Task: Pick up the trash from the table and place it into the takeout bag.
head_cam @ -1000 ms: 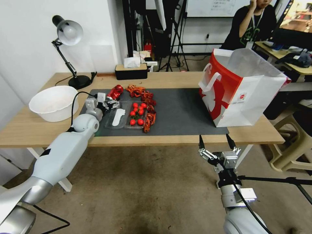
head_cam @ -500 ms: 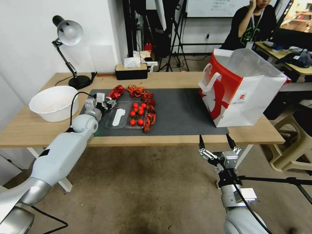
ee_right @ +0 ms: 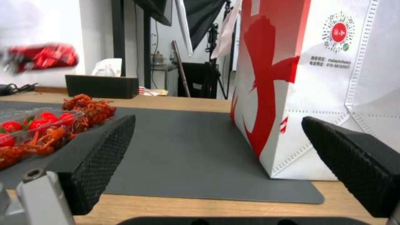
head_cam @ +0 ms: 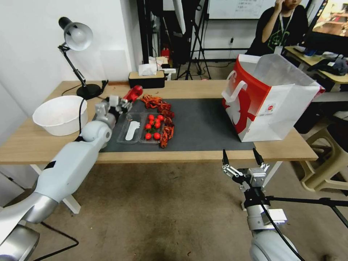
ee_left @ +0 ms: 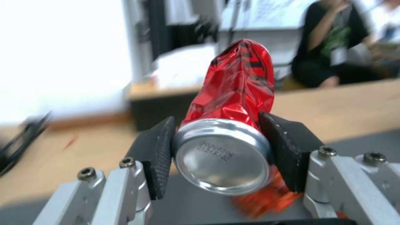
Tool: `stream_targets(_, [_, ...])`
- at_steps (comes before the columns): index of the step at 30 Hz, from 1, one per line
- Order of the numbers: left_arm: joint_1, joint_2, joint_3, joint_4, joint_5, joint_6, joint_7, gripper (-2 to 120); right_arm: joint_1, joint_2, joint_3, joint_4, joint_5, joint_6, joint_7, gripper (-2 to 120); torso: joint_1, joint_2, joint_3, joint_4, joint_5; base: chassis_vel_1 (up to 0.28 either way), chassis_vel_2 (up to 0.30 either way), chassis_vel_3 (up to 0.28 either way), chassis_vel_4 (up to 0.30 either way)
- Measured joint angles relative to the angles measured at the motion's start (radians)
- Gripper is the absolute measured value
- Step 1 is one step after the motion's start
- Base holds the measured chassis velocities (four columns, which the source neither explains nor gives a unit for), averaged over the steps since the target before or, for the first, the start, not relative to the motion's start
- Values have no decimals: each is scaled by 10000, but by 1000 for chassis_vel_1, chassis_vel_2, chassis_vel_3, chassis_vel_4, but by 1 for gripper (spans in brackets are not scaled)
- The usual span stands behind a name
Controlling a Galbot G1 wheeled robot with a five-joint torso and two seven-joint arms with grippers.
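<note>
My left gripper is shut on a dented red can, held up off the dark mat near the table's back left. In the left wrist view the can sits between both black pads, silver base toward the camera. The white takeout bag with a red side stands open at the table's right end. More trash lies on the mat: clear plastic trays with cherry tomatoes and orange-red crayfish shells. My right gripper is held open above table height at the table's front edge, in front of the bag.
A white bowl sits on the table's left end, with a black desk lamp behind it and a black tissue box at the back edge. Beyond the bag stands a beige stool.
My left gripper has lifted the red can off the mat and carried it up and toward the back. The right arm has stayed where it was.
</note>
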Motion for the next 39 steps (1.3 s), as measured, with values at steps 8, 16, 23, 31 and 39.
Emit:
stream_targets(8, [-1282, -147, 1597, -1580, -1427, -273, 257, 51, -38, -5, 69, 34, 4, -16, 6, 100, 0, 0, 0, 0, -1, 0, 0, 0, 0])
stream_targets(16, [-2533, -714, 2976, -1934, -2364, -733, 814, 51, -69, -23, 170, 88, 14, -23, 9, 100, 1, 0, 0, -2, 1, 0, 0, 0, 0])
stream_targets(23, [-3775, -1688, 4171, -1523, -2789, -919, 1152, 51, -139, -49, 301, 132, 36, -28, 15, 100, 0, 0, 0, 0, -1, 0, 0, 0, 0])
stream_targets(31, [-4783, -3380, 5058, 33, -2930, -1134, 1460, 51, -210, -23, 363, 164, 40, -27, 19, 100, 0, 0, 0, 0, 1, 0, 0, 0, 0])
stream_targets(39, [-5169, -4759, 5546, 1299, -2941, -1206, 1721, 51, -229, -17, 407, 172, 45, -4, 24, 100, 0, 0, 0, 1, -1, 0, 0, 0, 0])
